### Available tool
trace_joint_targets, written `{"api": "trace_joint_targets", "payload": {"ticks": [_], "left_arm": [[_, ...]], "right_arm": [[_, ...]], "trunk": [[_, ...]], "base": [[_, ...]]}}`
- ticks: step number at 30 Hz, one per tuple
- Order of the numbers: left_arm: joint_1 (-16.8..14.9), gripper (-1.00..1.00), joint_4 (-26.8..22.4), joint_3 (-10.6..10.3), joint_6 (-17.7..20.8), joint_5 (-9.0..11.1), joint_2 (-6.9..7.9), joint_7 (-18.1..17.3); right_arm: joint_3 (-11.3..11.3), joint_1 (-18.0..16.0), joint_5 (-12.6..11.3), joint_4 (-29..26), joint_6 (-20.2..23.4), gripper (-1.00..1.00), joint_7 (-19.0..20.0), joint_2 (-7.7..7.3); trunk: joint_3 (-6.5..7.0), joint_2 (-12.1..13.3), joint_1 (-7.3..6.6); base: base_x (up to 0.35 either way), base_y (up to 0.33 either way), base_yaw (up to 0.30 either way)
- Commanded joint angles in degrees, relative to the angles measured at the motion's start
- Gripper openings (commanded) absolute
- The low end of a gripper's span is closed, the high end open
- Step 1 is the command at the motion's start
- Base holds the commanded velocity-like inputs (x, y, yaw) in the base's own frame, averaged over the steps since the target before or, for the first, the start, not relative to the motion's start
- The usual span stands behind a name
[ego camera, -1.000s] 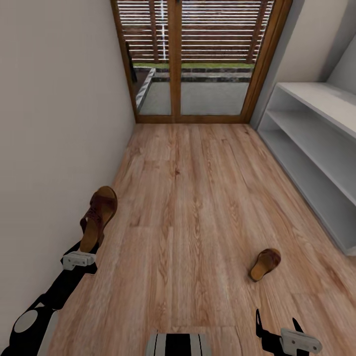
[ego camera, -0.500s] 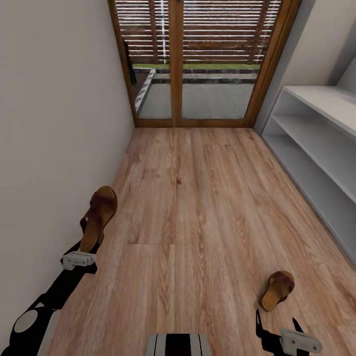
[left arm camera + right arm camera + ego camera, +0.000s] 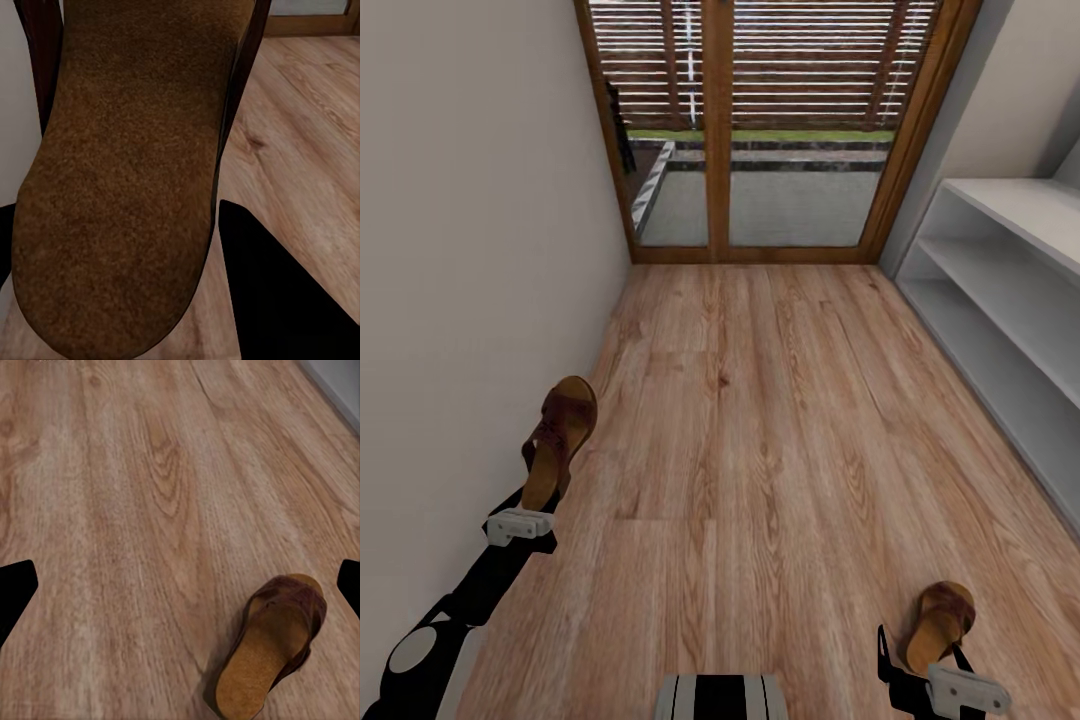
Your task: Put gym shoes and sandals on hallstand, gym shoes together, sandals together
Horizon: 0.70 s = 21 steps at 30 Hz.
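Now my base has rolled forward; the floor sandal (image 3: 941,625) sits right before my wide-open right gripper (image 3: 920,672) (left gripper (image 3: 520,525) clamps its mate (image 3: 558,440)).

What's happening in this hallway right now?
A two-armed robot is collecting sandals in a corridor. Its left tool is shut on one brown sandal, held up near the left wall. The second sandal lies on the wood floor, just ahead of the open right tool. The white shoe rack stands along the right side, and the shelves in view have no shoes on them.
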Motion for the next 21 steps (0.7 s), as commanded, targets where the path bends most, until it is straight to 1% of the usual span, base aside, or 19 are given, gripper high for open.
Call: {"api": "trace_joint_targets", "payload": {"ticks": [1, 15, 21], "left_arm": [[0.0, -1.0, 0.0, 0.0, -0.1, -0.2, -0.02, 0.0], [0.0, -1.0, 0.0, 0.0, -0.1, -0.2, -0.09, 0.1], [0.0, -1.0, 0.0, 0.0, -0.1, -0.2, -0.09, 0.1]], "right_arm": [[0.0, 0.0, 0.0, 0.0, 0.0, 1.0, 0.0, 0.0], [0.0, 0.0, 0.0, 0.0, 0.0, 1.0, 0.0, 0.0], [-0.1, 0.0, 0.0, 0.1, 0.0, 1.0, 0.1, 0.0]], "trunk": [[0.0, 0.0, 0.0], [0.0, 0.0, 0.0], [0.0, 0.0, 0.0]], "base": [[0.051, 0.002, 0.0], [0.011, 0.0, -0.001], [0.001, 0.0, -0.138]]}}
